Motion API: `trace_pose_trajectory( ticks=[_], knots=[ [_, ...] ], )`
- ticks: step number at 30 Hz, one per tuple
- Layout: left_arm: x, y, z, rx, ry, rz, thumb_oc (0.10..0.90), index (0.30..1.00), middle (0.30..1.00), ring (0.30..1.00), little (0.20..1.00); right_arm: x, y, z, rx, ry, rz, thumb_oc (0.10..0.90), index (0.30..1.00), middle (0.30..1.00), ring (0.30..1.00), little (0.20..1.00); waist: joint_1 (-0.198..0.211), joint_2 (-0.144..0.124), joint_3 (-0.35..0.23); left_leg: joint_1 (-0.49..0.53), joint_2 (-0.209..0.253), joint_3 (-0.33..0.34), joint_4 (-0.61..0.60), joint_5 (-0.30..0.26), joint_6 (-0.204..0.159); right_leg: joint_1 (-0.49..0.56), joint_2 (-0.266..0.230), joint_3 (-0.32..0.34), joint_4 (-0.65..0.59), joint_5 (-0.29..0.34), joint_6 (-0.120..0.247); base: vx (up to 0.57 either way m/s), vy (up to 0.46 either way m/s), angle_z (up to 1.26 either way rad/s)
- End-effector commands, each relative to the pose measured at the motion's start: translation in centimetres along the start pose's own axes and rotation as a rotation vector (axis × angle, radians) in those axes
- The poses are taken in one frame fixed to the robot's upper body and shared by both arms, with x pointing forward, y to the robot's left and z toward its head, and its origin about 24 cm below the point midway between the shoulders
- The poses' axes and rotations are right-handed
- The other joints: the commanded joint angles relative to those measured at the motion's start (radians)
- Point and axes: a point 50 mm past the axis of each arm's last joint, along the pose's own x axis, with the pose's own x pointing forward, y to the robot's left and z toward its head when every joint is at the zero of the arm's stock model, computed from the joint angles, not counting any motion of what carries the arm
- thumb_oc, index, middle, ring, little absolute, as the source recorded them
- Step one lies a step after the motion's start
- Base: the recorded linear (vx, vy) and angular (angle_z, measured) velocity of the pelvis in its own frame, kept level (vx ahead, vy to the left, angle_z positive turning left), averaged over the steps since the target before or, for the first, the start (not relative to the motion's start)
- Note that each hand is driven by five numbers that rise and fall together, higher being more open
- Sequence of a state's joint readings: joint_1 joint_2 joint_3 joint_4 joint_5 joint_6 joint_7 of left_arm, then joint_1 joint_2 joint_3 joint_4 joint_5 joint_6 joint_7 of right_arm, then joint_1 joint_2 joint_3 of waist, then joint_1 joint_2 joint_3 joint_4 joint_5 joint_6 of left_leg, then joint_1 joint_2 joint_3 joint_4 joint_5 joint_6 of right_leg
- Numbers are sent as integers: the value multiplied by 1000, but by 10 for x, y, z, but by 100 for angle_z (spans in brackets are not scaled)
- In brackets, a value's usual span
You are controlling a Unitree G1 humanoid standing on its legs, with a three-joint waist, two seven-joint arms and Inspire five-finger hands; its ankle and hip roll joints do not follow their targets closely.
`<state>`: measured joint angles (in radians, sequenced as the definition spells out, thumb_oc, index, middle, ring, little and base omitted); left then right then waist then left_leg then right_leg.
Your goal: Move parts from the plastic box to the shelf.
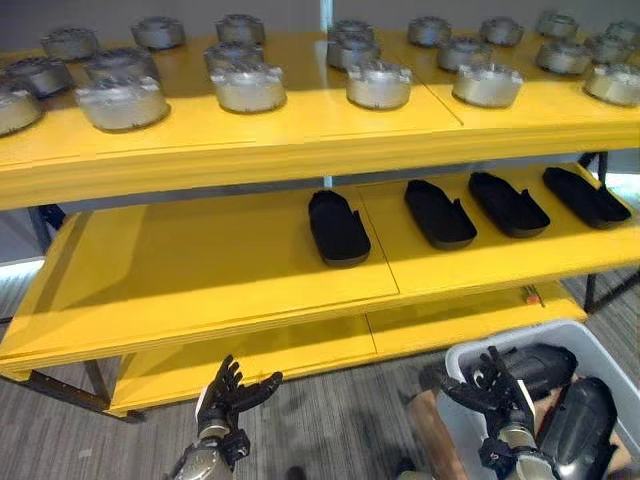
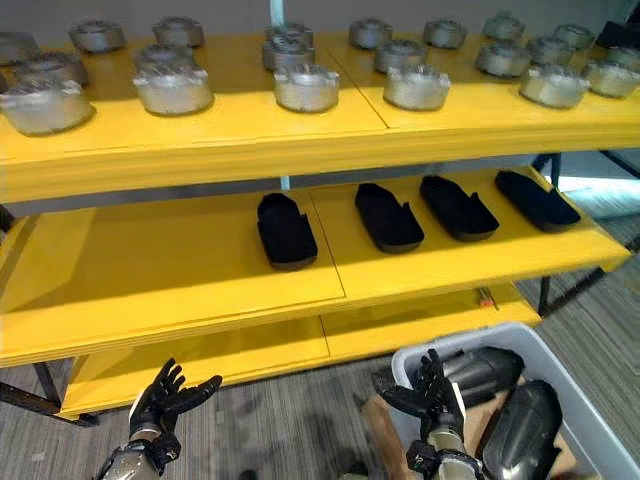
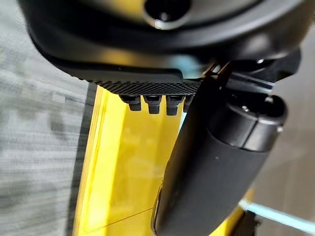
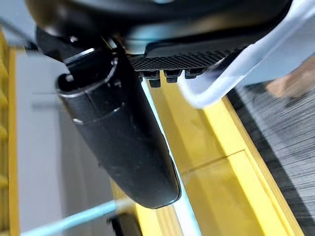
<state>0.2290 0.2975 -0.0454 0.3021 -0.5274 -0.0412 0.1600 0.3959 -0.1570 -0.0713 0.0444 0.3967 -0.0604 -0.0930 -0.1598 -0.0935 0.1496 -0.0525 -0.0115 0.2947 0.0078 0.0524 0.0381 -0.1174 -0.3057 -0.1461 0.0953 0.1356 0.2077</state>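
Both hands low, fingers spread, holding nothing: left hand [image 1: 228,397] over the floor before the yellow shelf [image 1: 200,270], right hand [image 1: 497,392] at the near rim of the grey plastic box [image 1: 600,350]. Two dark parts [image 1: 575,420], possibly more, lie inside. Four black parts [image 1: 338,227] sit along the middle shelf's right half; grey metal castings [image 1: 248,87] line the top.

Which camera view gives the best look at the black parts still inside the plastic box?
The right eye view: the plastic box shows more of its inside, with two black parts lying there beside the open right hand. The left eye view cuts the box at the picture's edge. The right wrist view shows the box's pale rim, not the parts.
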Motion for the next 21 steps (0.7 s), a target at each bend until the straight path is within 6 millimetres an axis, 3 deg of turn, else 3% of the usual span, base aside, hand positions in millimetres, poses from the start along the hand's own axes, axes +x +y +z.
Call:
trace_pose_trajectory(
  ticks=[1,4,5,6,7,9,15,17,21],
  knots=[
    [-1,6,42,18,-211,-12,900,1000,1000,1000,1000,16,9,52,63,-273,21,900,1000,1000,1000,1000,52,33,23,104,63,-9,-25,-174,-7,-5,-64,-99,-1,104,54,-95,288,-153],
    [-2,11,36,-23,-190,24,900,1000,1000,1000,1000,19,13,51,94,-267,31,900,1000,1000,1000,1000,85,53,43,123,76,79,-34,-169,6,-2,-117,-336,115,6,28,-87,197,-192],
    [-2,11,36,-24,-190,25,900,1000,1000,1000,1000,19,13,51,95,-267,31,900,1000,1000,1000,1000,84,53,45,126,75,79,-36,-169,6,-1,-118,-336,119,2,28,-58,58,-140],
    [-7,14,29,-60,-169,42,900,1000,1000,1000,1000,20,15,49,89,-250,40,900,1000,1000,1000,1000,102,47,42,142,77,124,-46,-168,6,13,-141,-400,128,9,27,-22,-6,-133],
    [-7,14,29,-60,-168,43,900,1000,1000,1000,1000,20,15,49,89,-249,40,900,1000,1000,1000,1000,103,47,43,146,76,126,-48,-167,5,15,-141,-398,127,9,27,-40,-129,-123],
    [-14,16,15,-111,-118,57,900,1000,1000,1000,1000,22,18,44,106,-220,38,900,1000,1000,1000,1000,112,18,23,154,80,171,-28,-177,-4,73,-105,-390,13,19,32,21,-223,-115],
    [-18,14,8,-150,-106,64,900,1000,1000,1000,1000,21,12,51,103,-249,17,900,1000,1000,1000,1000,96,30,3,159,127,206,-13,-153,-42,102,-36,-356,-79,-3,16,58,-146,-28],
    [-14,9,11,-149,-111,48,900,1000,1000,1000,1000,23,7,58,97,-283,-12,900,1000,1000,1000,1000,71,44,0,156,173,215,-4,-132,-74,91,0,-334,-79,-38,-3,85,-212,-62],
    [-8,1,17,-131,-131,15,900,1000,1000,1000,1000,23,1,65,99,-321,-42,900,1000,1000,1000,1000,47,59,0,149,222,227,25,-121,-105,84,32,-330,-68,-71,-23,97,-164,-13]
  ],
)
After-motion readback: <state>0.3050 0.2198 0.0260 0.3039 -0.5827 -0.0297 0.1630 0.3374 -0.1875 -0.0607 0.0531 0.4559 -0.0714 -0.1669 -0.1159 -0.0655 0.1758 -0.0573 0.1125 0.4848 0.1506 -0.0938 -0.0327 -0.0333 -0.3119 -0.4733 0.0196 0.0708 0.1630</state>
